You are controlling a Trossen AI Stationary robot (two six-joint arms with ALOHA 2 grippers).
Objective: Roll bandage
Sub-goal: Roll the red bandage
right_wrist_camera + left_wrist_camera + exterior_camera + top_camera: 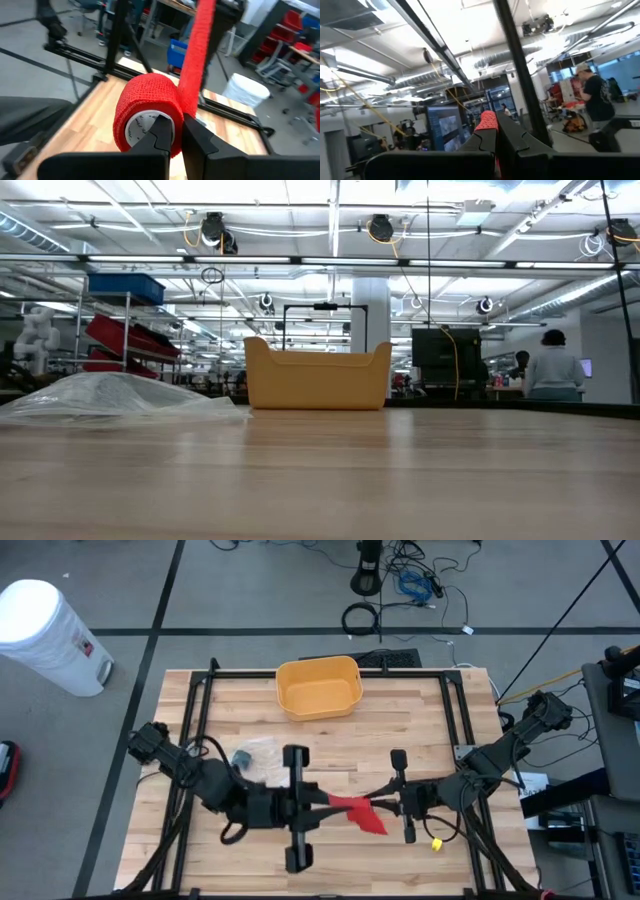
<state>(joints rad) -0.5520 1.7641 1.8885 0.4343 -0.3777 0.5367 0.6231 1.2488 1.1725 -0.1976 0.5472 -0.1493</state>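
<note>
The red bandage roll (147,117), wound on a white core, hangs above the table's near middle with my right gripper (177,131) shut on it. A loose red strip (200,45) runs taut from the roll up to my left gripper (495,131), which is shut on the strip's end (487,120). In the high view the two grippers face each other, left (328,802) and right (385,806), with the red bandage (358,810) between them. Neither shows in the low view. My left gripper pinches the free end of the red strip (488,123) between its two fingers, coming from the table's left and tipped upward. The strip is clear of the table. My right gripper has the roll by its wall (175,120), one finger at the core's opening and one outside. It comes about level from the table's right. The roll is lifted clear, its open end toward the wrist.
A yellow bin (318,687) stands at the far middle of the table. A clear plastic bag (258,755) lies left of centre. A small yellow piece (436,843) lies near the right arm. A white container (50,635) stands on the floor at the far left.
</note>
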